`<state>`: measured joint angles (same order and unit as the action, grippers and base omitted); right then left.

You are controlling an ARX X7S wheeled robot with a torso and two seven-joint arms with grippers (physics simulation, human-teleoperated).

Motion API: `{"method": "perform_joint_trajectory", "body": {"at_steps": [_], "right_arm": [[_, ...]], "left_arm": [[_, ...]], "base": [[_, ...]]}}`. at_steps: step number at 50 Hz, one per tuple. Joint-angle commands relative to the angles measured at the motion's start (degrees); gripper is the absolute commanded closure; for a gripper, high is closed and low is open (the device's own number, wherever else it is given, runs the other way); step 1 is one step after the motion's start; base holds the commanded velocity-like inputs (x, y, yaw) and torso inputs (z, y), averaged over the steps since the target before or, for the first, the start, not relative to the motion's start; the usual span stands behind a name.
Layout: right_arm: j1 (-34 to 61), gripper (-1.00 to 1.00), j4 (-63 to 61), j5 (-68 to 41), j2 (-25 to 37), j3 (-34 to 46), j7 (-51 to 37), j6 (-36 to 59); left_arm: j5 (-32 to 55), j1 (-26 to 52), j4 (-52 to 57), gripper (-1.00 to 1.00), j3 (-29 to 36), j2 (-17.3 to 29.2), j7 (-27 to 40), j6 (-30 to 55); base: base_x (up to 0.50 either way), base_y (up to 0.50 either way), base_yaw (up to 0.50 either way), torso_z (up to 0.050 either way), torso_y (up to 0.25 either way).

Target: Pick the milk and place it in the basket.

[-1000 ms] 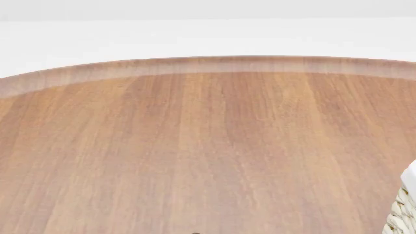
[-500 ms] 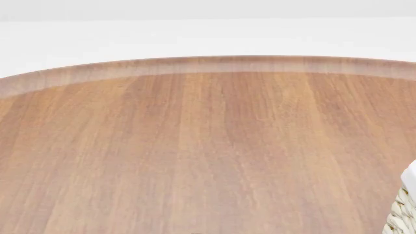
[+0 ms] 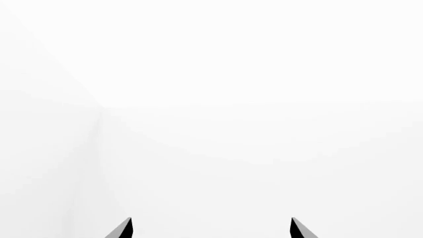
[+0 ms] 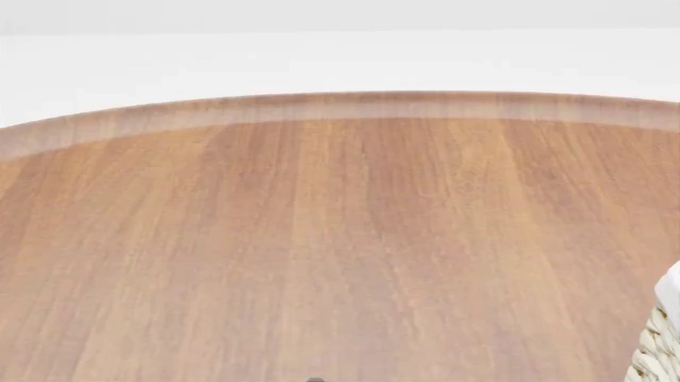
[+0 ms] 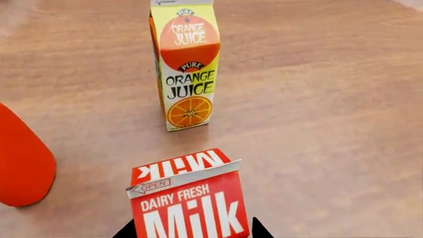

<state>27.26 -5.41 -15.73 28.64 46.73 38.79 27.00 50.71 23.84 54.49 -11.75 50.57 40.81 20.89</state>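
The milk (image 5: 190,201) stood upright on the tabletop (image 5: 317,124), sitting right between the two dark fingertips of the right pincer (image 5: 192,229), though I couldn't tell if they were actually squeezing it. One orange juice carton (image 5: 186,67) stood just behind it, plus one orange-red rounded thing (image 5: 21,161) off to the side. The left pincer (image 3: 211,228) was spread open on nothing, and one basket (image 4: 661,342) corner peeked in at the tabletop's right edge.

The basket (image 4: 663,338) shows only as a sliver of weave and white liner at the head view's right edge; the rest is cut off. The milk (image 5: 189,203) loses its lower part to the right wrist frame's edge, and the orange juice carton (image 5: 185,64) loses its top. A rounded red-orange object (image 5: 20,161) is cropped and cannot be identified. Only two tips of each gripper show: the left gripper (image 3: 211,229), the right gripper (image 5: 191,230).
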Motion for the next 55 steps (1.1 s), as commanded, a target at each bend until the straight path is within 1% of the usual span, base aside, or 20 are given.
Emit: {"method": "perform_joint_trajectory", "body": {"at_steps": [1, 7, 11, 28, 38, 44, 46, 50, 51, 55], "right_arm": [[-0.7, 1.00, 1.3, 3.4, -1.5, -0.6, 1.1, -0.6], [-0.2, 1.00, -1.1, 2.1, -1.7, -4.0, -1.9, 0.4], [0.1, 1.00, -2.1, 1.8, -1.4, -4.8, -2.4, 0.8], [1.5, 1.00, -14.1, -2.7, 2.3, -12.7, -6.1, 4.6], [3.2, 1.00, -21.2, -7.2, 4.2, -19.6, -9.4, 9.2], [3.5, 1.00, -24.1, -8.4, 5.2, -23.6, -11.5, 9.1], [3.6, 1.00, -25.7, -10.3, 5.6, -26.7, -12.4, 9.4], [3.8, 1.00, -27.5, -12.5, 6.2, -29.9, -13.6, 10.4], [3.8, 1.00, -28.5, -13.7, 6.6, -32.0, -14.5, 10.9], [3.6, 1.00, -30.1, -15.3, 7.4, -34.9, -15.9, 12.0]], "left_arm": [[-1.3, 0.1, -0.3, -1.00, -0.9, -1.0, -1.2, -0.2], [-1.3, -0.1, -0.3, -1.00, -0.9, -1.0, -1.1, -0.3], [-1.3, -0.2, -0.2, -1.00, -0.8, -1.0, -1.1, -0.4], [-1.5, -1.1, -0.1, -1.00, -1.1, -0.9, -1.0, -0.8], [-1.4, -1.0, -0.1, -1.00, -0.9, -0.7, -0.8, -0.8], [-1.4, -1.0, -0.1, -1.00, -0.8, -0.6, -0.8, -0.9], [-1.5, -1.0, -0.1, -1.00, -0.7, -0.6, -0.8, -1.0], [-1.3, -1.2, 0.0, -1.00, -1.1, -0.4, -0.7, -1.1], [-1.4, -1.3, 0.0, -1.00, -1.2, -0.4, -0.7, -1.1], [-1.3, -1.4, 0.0, -1.00, -1.2, -0.4, -0.6, -1.2]], "base": [[0.00, 0.00, 0.00, 0.000, 0.000], [0.00, 0.00, 0.00, -0.003, 0.000], [0.00, 0.00, 0.00, 0.000, 0.000], [0.00, 0.00, 0.00, 0.000, 0.000], [0.00, 0.00, 0.00, 0.000, 0.000], [0.00, 0.00, 0.00, 0.000, 0.002], [0.00, 0.00, 0.00, 0.000, 0.000], [0.00, 0.00, 0.00, 0.000, 0.003], [0.00, 0.00, 0.00, 0.000, 0.000], [0.00, 0.00, 0.00, 0.000, 0.000]]}}
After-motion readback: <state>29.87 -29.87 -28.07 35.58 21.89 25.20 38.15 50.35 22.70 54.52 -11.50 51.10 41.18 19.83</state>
